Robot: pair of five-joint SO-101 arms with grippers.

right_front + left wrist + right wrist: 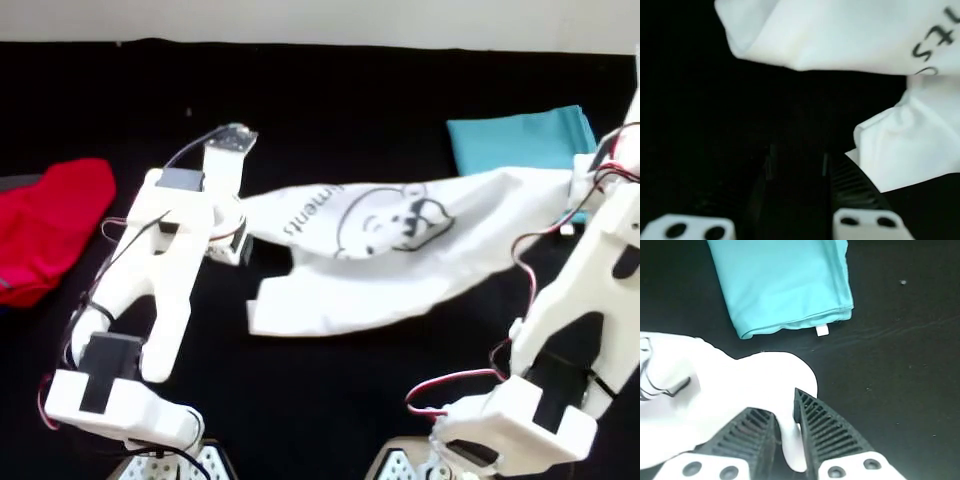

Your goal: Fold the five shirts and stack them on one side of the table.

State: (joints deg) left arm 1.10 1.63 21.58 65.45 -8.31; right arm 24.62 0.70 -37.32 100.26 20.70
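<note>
Up at 2 o'clock the teal shirt (520, 135) is sitting folded, the right gripper (782, 407) is pinching the white shirt (380, 250), can't tell on the left gripper (796, 155), and the red shirt (55, 225) at 9 o'clock is waiting.

We see the left arm (150, 290) rising from its near-left base and leaning far and right, wrist bent down. The left gripper (797, 159) has its jaws apart, nothing between them. The right arm (575, 290) stretches up the right edge. The right gripper (784, 407) is clamped on the white shirt (740, 390).
</note>
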